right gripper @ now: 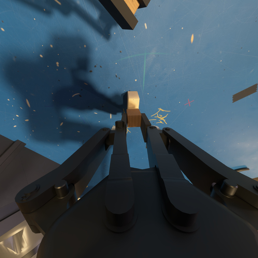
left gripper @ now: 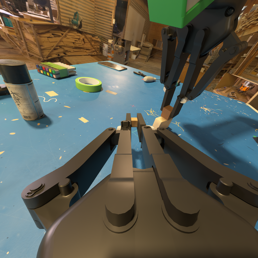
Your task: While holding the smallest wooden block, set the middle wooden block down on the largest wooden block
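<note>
My right pincer (right gripper: 134, 118) grips the brown block (right gripper: 133, 118) touching the pale block (right gripper: 133, 99) just below, while my left pincer (left gripper: 134, 121) pinches the small block (left gripper: 134, 121).

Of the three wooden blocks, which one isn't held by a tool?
The pale largest block, resting on the blue table. The reddish middle block sits in the right tool, the small tan one in the left tool.

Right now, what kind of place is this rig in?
Looks like a woodworking shop: stacked lumber behind a paint-flecked blue worktable, which holds a spray can, green tape roll and a marker set.
</note>
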`<control>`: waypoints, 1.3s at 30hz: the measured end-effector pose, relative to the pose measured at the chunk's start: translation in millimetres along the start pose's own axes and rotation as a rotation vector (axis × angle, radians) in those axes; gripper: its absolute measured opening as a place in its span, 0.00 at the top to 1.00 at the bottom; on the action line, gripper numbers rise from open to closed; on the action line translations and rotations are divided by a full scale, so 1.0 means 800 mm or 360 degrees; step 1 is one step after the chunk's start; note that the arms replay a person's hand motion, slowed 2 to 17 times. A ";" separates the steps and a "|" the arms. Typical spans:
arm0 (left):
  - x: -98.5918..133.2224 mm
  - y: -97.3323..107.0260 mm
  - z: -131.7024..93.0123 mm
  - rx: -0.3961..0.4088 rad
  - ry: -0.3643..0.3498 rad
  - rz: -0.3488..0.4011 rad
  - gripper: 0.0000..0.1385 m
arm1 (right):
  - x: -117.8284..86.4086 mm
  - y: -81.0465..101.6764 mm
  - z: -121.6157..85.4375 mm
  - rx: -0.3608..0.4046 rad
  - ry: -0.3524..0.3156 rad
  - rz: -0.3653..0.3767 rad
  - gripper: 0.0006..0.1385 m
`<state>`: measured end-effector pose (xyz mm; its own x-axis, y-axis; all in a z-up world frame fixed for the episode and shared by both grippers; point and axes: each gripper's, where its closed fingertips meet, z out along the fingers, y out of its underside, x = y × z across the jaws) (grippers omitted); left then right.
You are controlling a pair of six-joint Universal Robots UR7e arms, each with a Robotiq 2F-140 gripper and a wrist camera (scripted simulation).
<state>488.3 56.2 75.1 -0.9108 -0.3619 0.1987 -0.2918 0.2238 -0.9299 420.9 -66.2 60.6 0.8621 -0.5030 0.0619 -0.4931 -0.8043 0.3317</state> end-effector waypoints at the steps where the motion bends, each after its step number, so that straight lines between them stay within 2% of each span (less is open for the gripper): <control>1: 0.000 0.000 0.000 0.0000 -0.0001 0.0001 0.91 | 0.000 -0.001 0.000 0.0008 0.0000 0.0003 0.81; 19: 0.002 -0.002 0.000 0.0014 0.0003 0.0017 0.91 | 0.003 -0.004 0.001 0.0076 0.0020 0.0034 0.81; 39: 0.003 -0.001 0.001 0.0012 0.0008 0.0028 0.91 | -0.001 -0.009 0.002 0.0166 -0.0027 0.0055 0.79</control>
<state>486.6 54.6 76.5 -0.9173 -0.3533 0.1840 -0.2736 0.2233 -0.9356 423.4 -60.1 56.5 0.8428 -0.5354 0.0554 -0.5326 -0.8145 0.2301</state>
